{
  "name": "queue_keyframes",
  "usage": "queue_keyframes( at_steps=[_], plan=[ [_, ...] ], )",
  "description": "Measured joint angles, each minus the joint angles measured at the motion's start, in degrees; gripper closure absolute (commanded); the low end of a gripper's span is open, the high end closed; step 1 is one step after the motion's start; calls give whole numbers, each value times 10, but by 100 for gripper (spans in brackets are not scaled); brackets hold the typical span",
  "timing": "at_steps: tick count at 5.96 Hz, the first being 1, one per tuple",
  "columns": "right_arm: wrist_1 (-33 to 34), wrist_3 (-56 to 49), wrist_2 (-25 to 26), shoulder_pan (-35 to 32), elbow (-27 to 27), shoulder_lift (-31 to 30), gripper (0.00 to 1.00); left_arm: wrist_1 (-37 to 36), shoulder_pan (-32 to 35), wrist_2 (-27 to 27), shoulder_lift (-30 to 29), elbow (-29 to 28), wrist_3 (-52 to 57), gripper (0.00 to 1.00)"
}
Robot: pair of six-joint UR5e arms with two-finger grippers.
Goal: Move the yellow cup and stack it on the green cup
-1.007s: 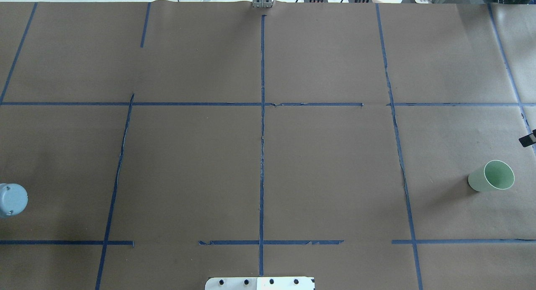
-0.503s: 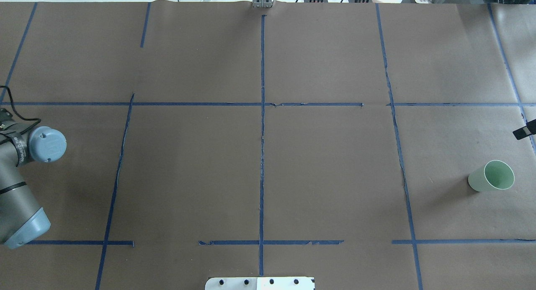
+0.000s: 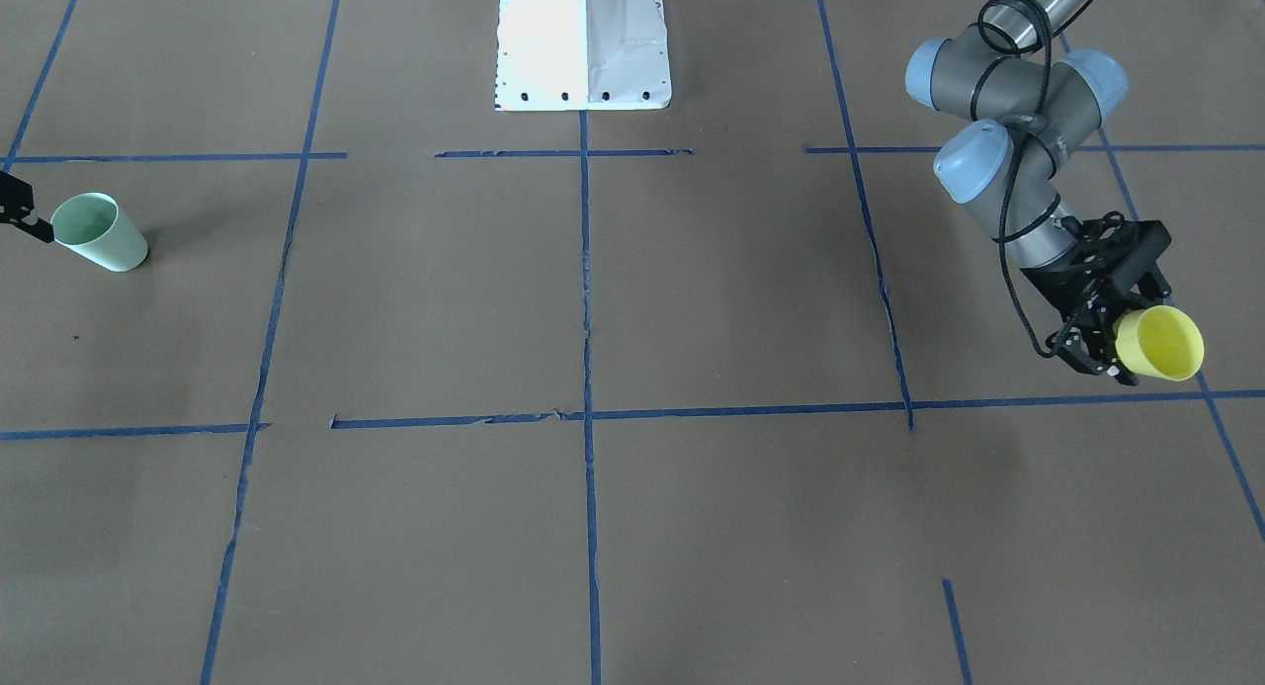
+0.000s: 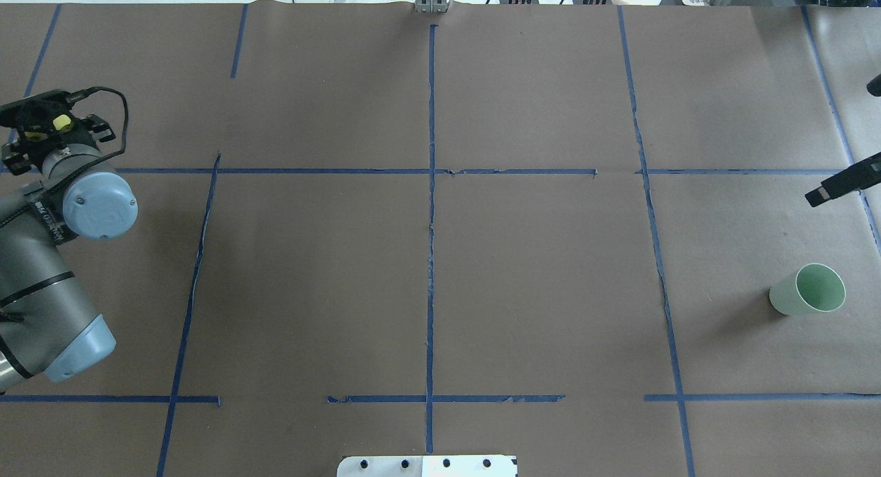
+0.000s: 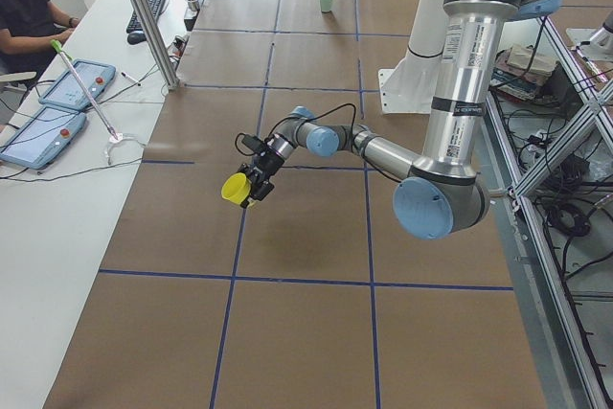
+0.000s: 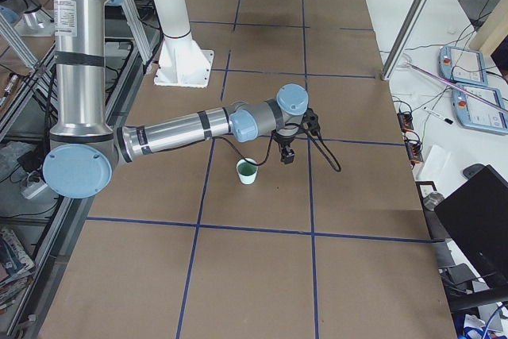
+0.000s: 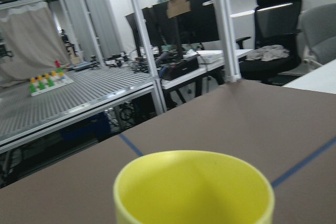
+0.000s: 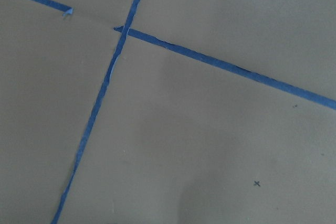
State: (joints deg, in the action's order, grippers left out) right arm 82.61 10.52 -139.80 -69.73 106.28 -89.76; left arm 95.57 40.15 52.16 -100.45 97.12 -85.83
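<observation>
My left gripper (image 3: 1115,331) is shut on the yellow cup (image 3: 1161,344) and holds it tilted on its side above the table, mouth turned away from the robot base. The cup also shows in the exterior left view (image 5: 233,188), fills the bottom of the left wrist view (image 7: 194,190), and shows as a small yellow patch overhead (image 4: 62,122). The green cup (image 4: 807,290) stands upright at the table's far right, at the far left in the front-facing view (image 3: 99,232). My right gripper (image 6: 287,155) hovers just beyond the green cup; only a black finger (image 4: 836,186) shows overhead, but the gripper is open.
Brown paper with a blue tape grid (image 4: 431,188) covers the table. The white robot base (image 3: 583,42) stands at the middle of the near edge. Operator tablets (image 5: 72,83) lie on a side table. The right wrist view shows only paper and tape (image 8: 210,61).
My left arm has swung in from the overhead view's left edge, away from the base, carrying the yellow cup. The right gripper's finger has shifted farther from the base. The green cup has not moved.
</observation>
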Motion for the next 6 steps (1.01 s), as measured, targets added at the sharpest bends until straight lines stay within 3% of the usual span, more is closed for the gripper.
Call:
queue_keyframes(
  at_steps=[1, 3, 6],
  plan=[
    [0, 63, 14, 27, 0, 36, 0, 94, -1, -1, -19, -3, 96, 91],
    [0, 202, 22, 89, 1, 113, 0, 285, -9, 59, -54, -10, 232, 91],
    [0, 381, 77, 198, -2, 233, 0, 393, -86, 121, -124, -13, 371, 91]
  ],
)
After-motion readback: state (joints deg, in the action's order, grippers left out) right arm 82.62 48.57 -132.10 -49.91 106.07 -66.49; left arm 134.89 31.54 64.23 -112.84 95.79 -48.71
